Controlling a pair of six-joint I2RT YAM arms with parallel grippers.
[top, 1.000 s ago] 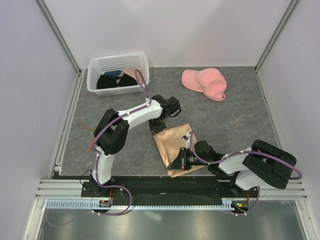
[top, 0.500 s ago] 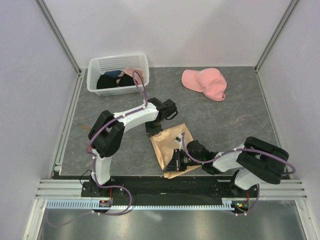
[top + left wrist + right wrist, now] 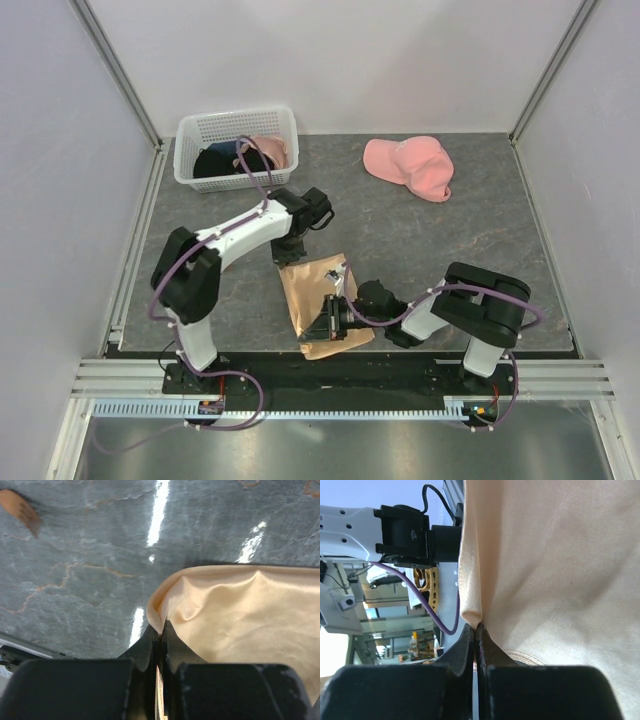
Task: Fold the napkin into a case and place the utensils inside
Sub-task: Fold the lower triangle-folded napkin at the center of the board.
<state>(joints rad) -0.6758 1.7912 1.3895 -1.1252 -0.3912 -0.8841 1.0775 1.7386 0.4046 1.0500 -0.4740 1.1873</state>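
The peach-tan napkin (image 3: pixel 305 300) lies on the grey table near the front edge, pinched at two places. My left gripper (image 3: pixel 290 262) is shut on its far corner; in the left wrist view the cloth (image 3: pixel 240 615) folds into the gripper (image 3: pixel 160 627). My right gripper (image 3: pixel 328 318) is shut on the near left corner, and the right wrist view shows the lifted cloth (image 3: pixel 545 555) running into the gripper (image 3: pixel 477 627). One brown-orange wooden utensil piece (image 3: pixel 20 507) lies on the table, at the top left of the left wrist view. The other utensils are out of view.
A white basket (image 3: pixel 235 182) with dark and pink clothes stands at the back left. A pink cap (image 3: pixel 410 165) lies at the back right. The black rail of the arm bases (image 3: pixel 330 365) runs just in front of the napkin.
Both grippers have moved left, still shut on the napkin. The cloth has slid left across the table with them.
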